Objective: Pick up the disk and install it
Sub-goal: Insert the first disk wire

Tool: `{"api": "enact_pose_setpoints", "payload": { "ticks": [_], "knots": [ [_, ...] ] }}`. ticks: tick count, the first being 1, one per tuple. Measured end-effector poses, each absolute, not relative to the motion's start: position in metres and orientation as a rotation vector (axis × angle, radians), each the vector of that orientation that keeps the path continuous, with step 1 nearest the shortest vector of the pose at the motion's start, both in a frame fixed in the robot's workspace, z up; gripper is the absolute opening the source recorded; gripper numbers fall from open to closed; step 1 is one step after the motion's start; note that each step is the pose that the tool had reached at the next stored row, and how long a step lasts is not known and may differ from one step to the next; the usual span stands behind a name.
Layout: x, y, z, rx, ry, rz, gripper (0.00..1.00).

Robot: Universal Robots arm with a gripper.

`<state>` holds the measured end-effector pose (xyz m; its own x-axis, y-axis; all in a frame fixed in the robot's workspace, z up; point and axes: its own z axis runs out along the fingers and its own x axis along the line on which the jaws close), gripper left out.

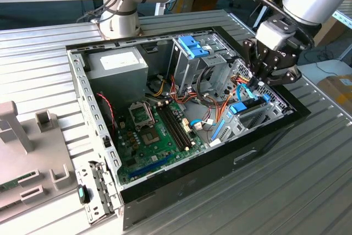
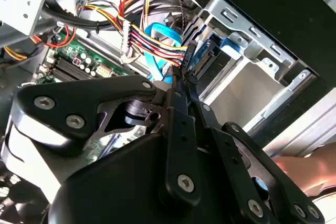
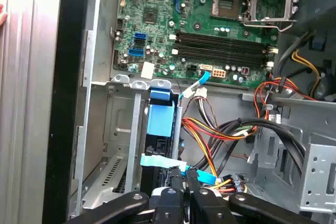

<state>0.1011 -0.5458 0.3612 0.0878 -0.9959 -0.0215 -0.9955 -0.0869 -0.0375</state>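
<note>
The disk [image 1: 246,107], dark with a bright blue carrier frame, sits in a metal bay at the corner of the open computer case [image 1: 82,114] on the exterior view's right. In the first wrist view the disk's blue end tab [image 3: 159,119] points toward the motherboard. My gripper [image 1: 259,83] hangs directly over the disk's other end, among the cables. Its black fingers stand together, almost shut, most likely with something thin between them; in both wrist views the tips [image 3: 184,178] [image 2: 182,75] are down at the disk's cable end, beside a light blue flat cable [image 3: 157,160].
The green motherboard [image 1: 157,130] fills the case floor. A blue-topped grey drive cage [image 1: 192,48] and a power supply [image 1: 118,61] stand at the back. Red, yellow and orange wire bundles [image 3: 210,135] crowd beside my fingers. A person's hand [image 2: 310,166] is close outside the case wall.
</note>
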Motion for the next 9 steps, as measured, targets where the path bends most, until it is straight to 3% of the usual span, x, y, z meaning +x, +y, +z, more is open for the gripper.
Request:
{"api": "enact_pose_setpoints", "payload": {
  "ticks": [1,2,9],
  "knots": [
    [0.1009,-0.5458,0.3606,-2.235,2.147,-0.016,0.15],
    [0.1001,-0.5469,0.3604,-2.182,2.163,0.022,0.15],
    [0.0999,-0.5469,0.3602,-2.061,2.278,0.016,0.15]
  ]
}}
